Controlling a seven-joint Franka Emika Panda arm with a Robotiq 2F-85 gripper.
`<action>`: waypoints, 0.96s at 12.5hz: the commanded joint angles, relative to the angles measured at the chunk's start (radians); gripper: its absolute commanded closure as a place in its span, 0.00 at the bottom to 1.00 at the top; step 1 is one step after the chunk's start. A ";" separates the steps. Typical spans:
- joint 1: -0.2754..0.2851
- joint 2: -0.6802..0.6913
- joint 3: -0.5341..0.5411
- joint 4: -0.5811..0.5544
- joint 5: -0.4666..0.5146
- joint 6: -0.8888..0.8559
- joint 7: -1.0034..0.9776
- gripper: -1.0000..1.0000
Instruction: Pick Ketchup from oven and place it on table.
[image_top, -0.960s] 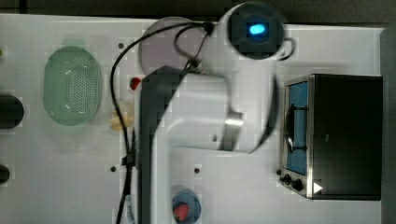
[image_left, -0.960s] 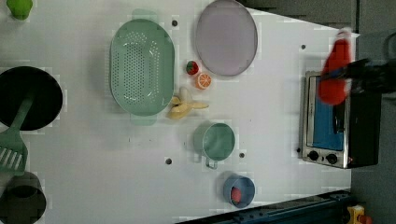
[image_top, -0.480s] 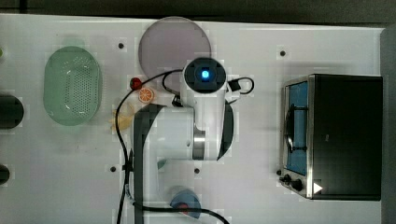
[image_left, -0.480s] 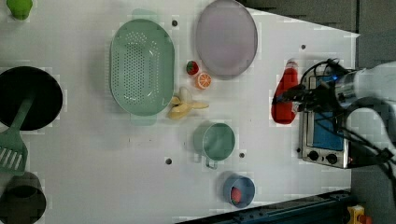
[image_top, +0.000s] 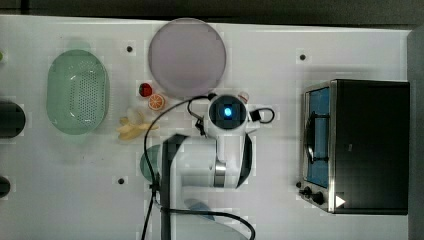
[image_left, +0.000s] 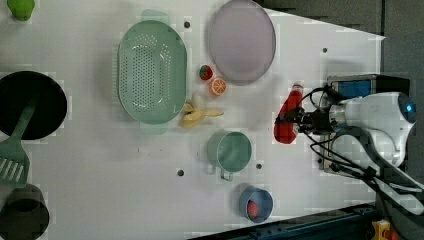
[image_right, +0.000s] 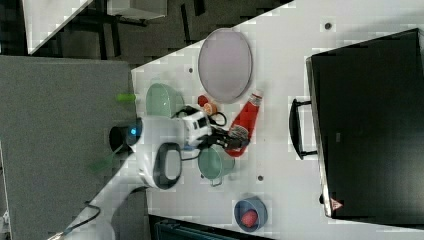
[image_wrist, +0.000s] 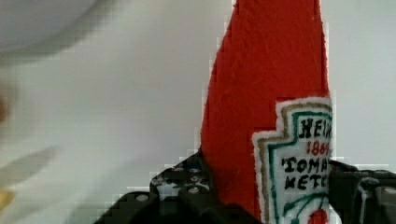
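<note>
Ketchup lies between the black fingers of the gripper, which are clenched on the lower part of the red squeeze bottle; the wrist view shows the dark pads either side of its white-and-red label. In the left view the bottle sits over the white table, its white cap pointing toward the far edge, just beside the oven and out of it. In the right view the bottle lies between the lilac plate and the oven's dark handle, apart from both. Toward the near edge stand a green mug and a blue bowl holding something red. A strawberry, an orange half and a banana lie between the plate and the green colander.
</note>
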 joint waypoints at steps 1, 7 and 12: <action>0.008 0.028 -0.030 -0.030 0.010 0.136 0.042 0.36; 0.007 0.016 -0.044 -0.019 0.011 0.193 0.088 0.00; 0.007 -0.217 -0.060 0.174 0.010 -0.177 0.283 0.00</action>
